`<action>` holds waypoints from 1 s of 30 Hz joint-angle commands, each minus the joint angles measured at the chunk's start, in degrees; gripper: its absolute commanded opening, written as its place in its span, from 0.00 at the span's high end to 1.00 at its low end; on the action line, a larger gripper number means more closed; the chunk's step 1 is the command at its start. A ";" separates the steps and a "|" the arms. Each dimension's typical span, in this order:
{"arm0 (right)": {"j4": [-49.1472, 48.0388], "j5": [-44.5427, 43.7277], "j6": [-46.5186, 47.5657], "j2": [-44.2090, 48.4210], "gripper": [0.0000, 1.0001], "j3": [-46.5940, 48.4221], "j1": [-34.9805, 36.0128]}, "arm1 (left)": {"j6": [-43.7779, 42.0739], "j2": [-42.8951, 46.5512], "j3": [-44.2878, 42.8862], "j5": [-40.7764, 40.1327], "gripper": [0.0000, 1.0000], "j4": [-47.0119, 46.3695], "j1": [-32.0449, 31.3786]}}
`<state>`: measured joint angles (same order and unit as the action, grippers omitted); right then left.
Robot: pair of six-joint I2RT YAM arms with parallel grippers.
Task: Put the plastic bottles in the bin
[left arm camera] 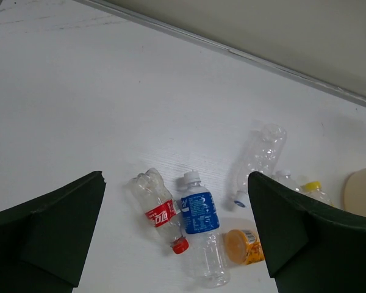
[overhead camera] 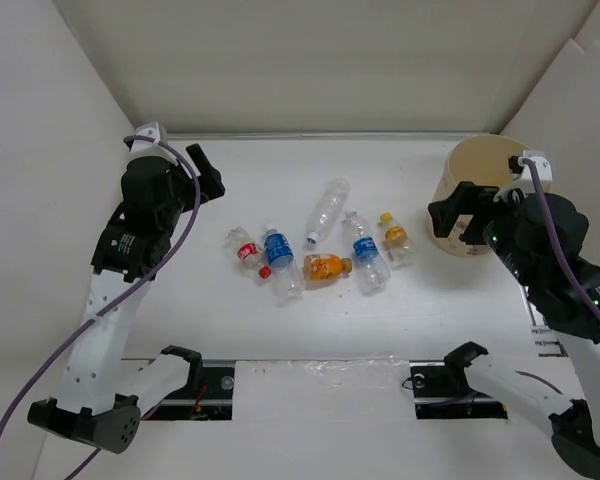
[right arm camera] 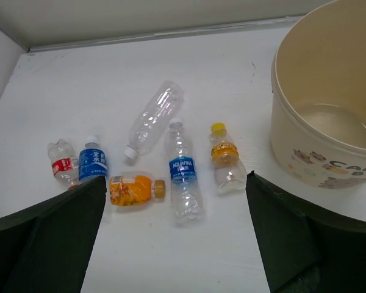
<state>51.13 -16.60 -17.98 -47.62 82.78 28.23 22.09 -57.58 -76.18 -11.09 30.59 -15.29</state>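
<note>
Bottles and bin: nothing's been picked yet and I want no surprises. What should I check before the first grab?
1. Left hand open, empty: ok.
2. Right hand open, empty: ok.
3. Bin upright, mouth unobstructed: ok.
4. All six bottles in view, lying down: ok.
5. Yellow-capped bottle, nearest bin, clear of neighbours: ok.
6. Orange bottle clear of Aquafina bottle: cannot tell.

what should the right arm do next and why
Probably lower the right gripper toward the yellow-capped bottle. Its jaws stand open and empty, the bin looks empty, and that bottle lies on its side nearest the bin with space around it, so it seems the easiest first pick.
</note>
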 commanded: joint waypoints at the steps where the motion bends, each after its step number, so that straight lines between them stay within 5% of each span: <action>1: 0.46 -1.94 -0.04 0.59 0.00 2.29 0.42 | 0.94 0.37 -0.28 2.13 0.00 -2.55 0.00; 13: -1.04 4.02 -0.04 -3.27 0.00 1.77 0.95 | 13.06 -5.51 6.92 -1.30 0.00 -4.84 0.00; 30: -10.17 12.03 -0.04 -5.38 0.00 -4.38 3.67 | 24.93 -28.72 17.21 0.37 0.00 -15.21 0.00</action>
<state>45.63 -6.31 -17.98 -52.97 78.63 30.74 43.83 -84.86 -59.44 -10.68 18.20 -15.29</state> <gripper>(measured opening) 0.998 0.997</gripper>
